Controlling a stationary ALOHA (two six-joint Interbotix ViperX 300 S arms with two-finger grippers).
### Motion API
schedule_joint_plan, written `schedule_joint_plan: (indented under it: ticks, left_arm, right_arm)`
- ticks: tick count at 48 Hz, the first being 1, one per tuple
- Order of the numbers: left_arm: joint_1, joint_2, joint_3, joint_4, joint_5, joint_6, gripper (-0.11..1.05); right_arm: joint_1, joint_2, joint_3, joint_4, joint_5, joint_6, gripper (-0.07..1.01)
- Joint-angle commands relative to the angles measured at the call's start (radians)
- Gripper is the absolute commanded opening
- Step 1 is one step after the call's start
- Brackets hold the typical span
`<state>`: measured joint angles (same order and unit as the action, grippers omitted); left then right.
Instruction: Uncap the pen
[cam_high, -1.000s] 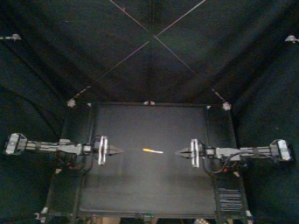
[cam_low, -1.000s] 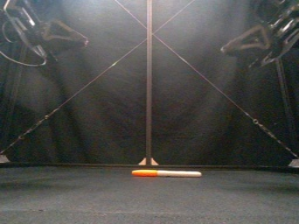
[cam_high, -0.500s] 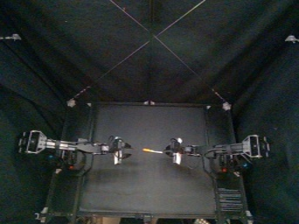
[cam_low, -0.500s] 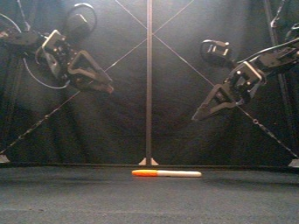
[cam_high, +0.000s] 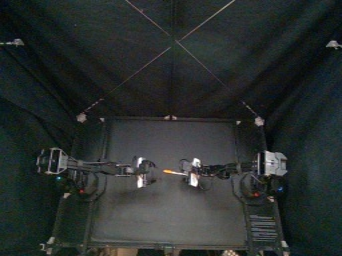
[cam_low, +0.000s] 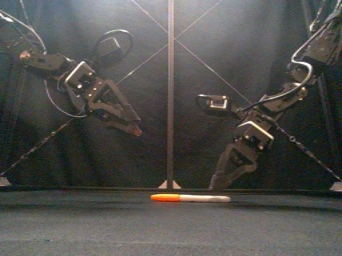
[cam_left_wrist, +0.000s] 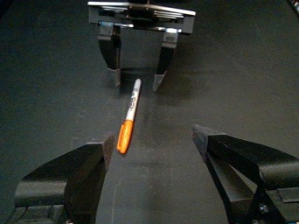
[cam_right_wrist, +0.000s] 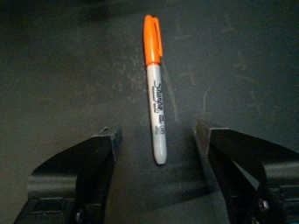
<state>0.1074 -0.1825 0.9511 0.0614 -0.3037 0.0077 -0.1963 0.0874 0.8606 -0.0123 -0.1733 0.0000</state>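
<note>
Left fingers (cam_left_wrist: 65, 179) and right fingers (cam_right_wrist: 82, 166) lower, spread, empty, above black table (cam_low: 80, 225), pen (cam_low: 190, 198) between them.

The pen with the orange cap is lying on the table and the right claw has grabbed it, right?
Not quite. The pen with the orange cap lies on the table, but the right gripper hasn't grabbed it: the front view shows it above the pen, not touching.

Both black, built of jointed blocky links: my left arm (cam_low: 67, 72) and right arm (cam_low: 283, 98). Noted on my left pincer (cam_low: 132, 128) and right pincer (cam_low: 215, 181): two matte black jaws each, tapering, tips narrow and angular. Pale silver cross-plate (cam_left_wrist: 142, 9) tops the right one.
</note>
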Motion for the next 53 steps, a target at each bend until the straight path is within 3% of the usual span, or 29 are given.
schedule_joint_plan:
  ticks: [1, 7, 14, 25, 41, 53]
  left_arm:
    - [0.003, 0.012, -0.032, 0.006, -0.002, -0.0015, 1.02]
    - [0.003, 0.015, -0.032, 0.006, 0.003, -0.0015, 1.02]
    - [0.003, 0.017, -0.034, 0.005, 0.023, -0.0015, 1.02]
    - [0.014, 0.018, -0.067, 0.006, 0.094, -0.0015, 1.02]
    - [0.028, 0.060, -0.138, 0.021, 0.190, -0.0031, 1.02]
    - [0.044, 0.146, -0.207, 0.031, 0.227, -0.0015, 1.02]
  right_arm:
    - [-0.006, 0.018, -0.041, -0.008, 0.029, 0.000, 0.96]
    - [-0.008, 0.040, -0.054, -0.018, 0.060, 0.000, 0.91]
    - [-0.006, 0.041, -0.055, -0.029, 0.066, 0.002, 0.75]
    - [-0.006, -0.012, -0.063, -0.043, 0.071, -0.002, 0.51]
    - [0.000, -0.152, -0.067, -0.064, 0.078, 0.005, 0.50]
    - [0.021, -0.176, -0.072, -0.066, 0.084, 0.006, 0.50]
